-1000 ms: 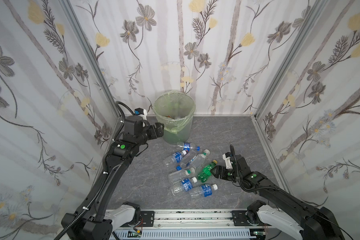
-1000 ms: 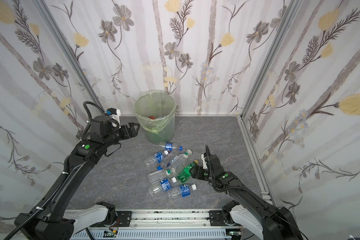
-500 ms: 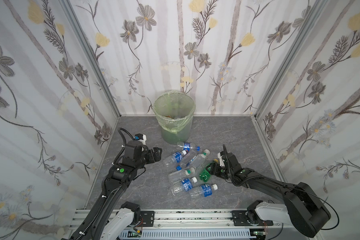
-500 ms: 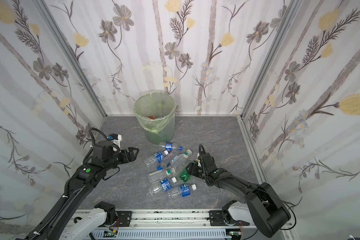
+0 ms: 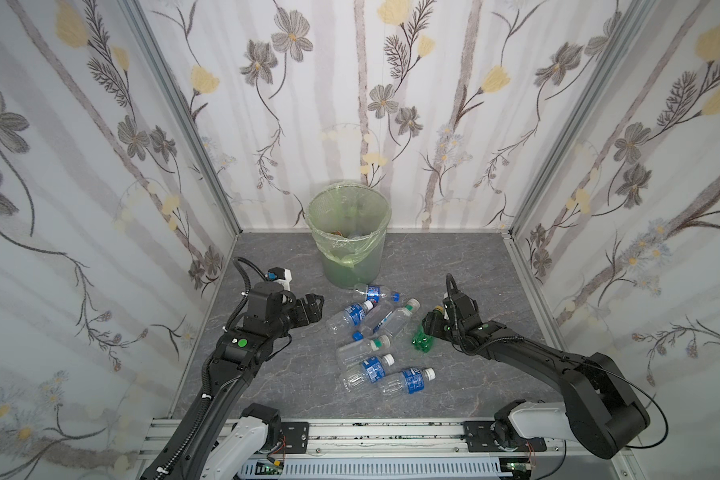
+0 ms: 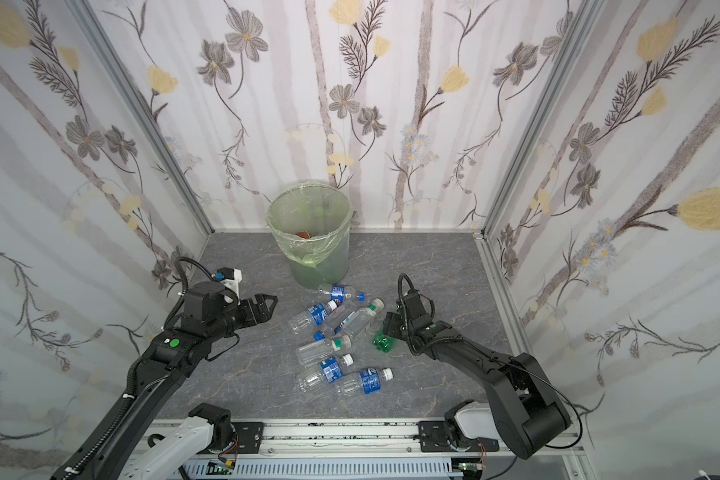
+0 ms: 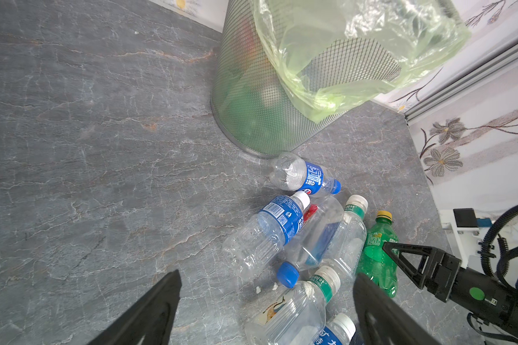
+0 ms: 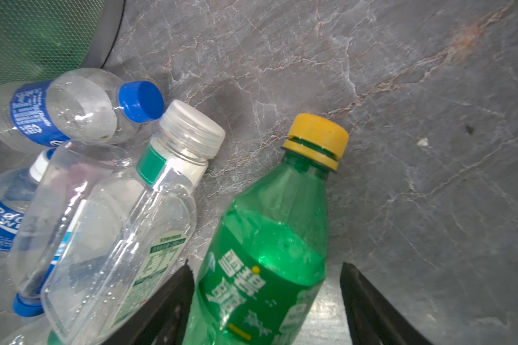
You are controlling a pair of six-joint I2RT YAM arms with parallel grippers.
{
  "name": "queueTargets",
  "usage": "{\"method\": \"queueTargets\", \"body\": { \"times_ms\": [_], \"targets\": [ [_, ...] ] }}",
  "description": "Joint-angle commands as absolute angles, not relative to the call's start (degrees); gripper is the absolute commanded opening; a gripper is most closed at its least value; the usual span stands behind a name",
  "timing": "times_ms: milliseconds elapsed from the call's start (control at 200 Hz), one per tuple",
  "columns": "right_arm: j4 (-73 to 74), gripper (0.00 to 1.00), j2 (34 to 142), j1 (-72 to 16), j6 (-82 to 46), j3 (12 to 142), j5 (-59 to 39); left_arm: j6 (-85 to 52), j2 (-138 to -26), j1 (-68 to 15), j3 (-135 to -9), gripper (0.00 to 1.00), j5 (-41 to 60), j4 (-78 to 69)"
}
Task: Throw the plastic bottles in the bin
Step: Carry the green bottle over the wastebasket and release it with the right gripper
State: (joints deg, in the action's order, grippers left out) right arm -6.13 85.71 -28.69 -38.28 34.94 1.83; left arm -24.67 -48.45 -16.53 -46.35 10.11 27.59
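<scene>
Left of centre in a top view, my left pincer (image 5: 317,308) hangs low over the counter (image 5: 454,257), spread wide with nothing in it and pointing at the heap. The bin (image 5: 352,270) stands at upper centre against the back wall, with some things already inside. Just below it the plastic bottles (image 5: 352,316) lie on their sides in a loose pile, several touching, the nearest close to the bin's foot. At the pile's right edge lies the green bottle (image 8: 281,215), yellow cap pointing away from the wrist camera. My right pincer (image 8: 265,265) straddles its labelled belly, jaws apart, with a gap showing on one side, so it is not clamped.

I judge these bottles empty and very light, thin-walled and smooth: they'll roll and dent, and can squirt out of a hard pinch. I'd take hold across the label band at mid-body — never the tapered neck — and squeeze gently.
</scene>
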Motion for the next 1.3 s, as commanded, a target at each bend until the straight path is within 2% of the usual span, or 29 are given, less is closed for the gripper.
{"method": "queueTargets", "body": {
  "times_ms": [0,185,440,575,734,844,924,1044,1134,1229,1274,1294],
  "targets": [
    [-8.1,0.81,86.8,-28.6,-36.3,35.4,2.6,-26.1,-48.7,-16.5,-45.9,0.91,9.5,26.7],
    [-6.2,0.78,89.3,-28.6,-36.6,35.4,-0.7,-26.2,-48.7,-16.5,-45.6,0.92,9.6,26.7],
    [-6.6,0.55,86.7,-28.6,-35.4,35.3,0.5,-26.5,-48.6,-16.5,-44.7,0.92,9.1,26.7],
    [-8.2,0.49,80.7,-28.7,-32.4,37.1,0.6,-26.5,-49.0,-16.5,-44.1,0.92,9.2,26.6],
    [-6.0,0.43,65.5,-29.1,-29.3,41.8,-1.6,-25.2,-48.0,-16.4,-43.4,0.91,10.2,26.5],
    [0.6,0.44,57.8,-29.1,-26.5,44.9,-4.7,-25.3,-47.7,-16.5,-43.2,0.92,10.5,26.4],
    [4.6,0.44,56.3,-29.1,-25.2,47.7,-7.0,-25.7,-47.6,-16.5,-43.1,0.91,10.9,26.3],
    [3.4,0.43,64.2,-29.2,-22.9,58.7,-10.5,-26.1,-47.0,-16.5,-42.5,0.92,11.6,26.1],
    [3.1,0.41,75.0,-29.9,-22.2,69.7,-12.5,-26.2,-46.7,-16.5,-42.0,0.91,11.7,25.9],
    [-0.8,0.40,90.3,-30.3,-22.9,87.9,-14.6,-26.6,-46.0,-16.5,-41.3,0.92,12.3,25.6],
    [-6.1,0.46,100.2,-30.3,-23.2,99.0,-16.1,-26.9,-45.8,-16.5,-41.3,0.92,12.8,25.5],
    [-9.1,0.54,104.1,-30.3,-23.1,104.2,-16.3,-27.1,-45.5,-16.5,-41.3,0.92,13.1,25.5]
  ]
}}
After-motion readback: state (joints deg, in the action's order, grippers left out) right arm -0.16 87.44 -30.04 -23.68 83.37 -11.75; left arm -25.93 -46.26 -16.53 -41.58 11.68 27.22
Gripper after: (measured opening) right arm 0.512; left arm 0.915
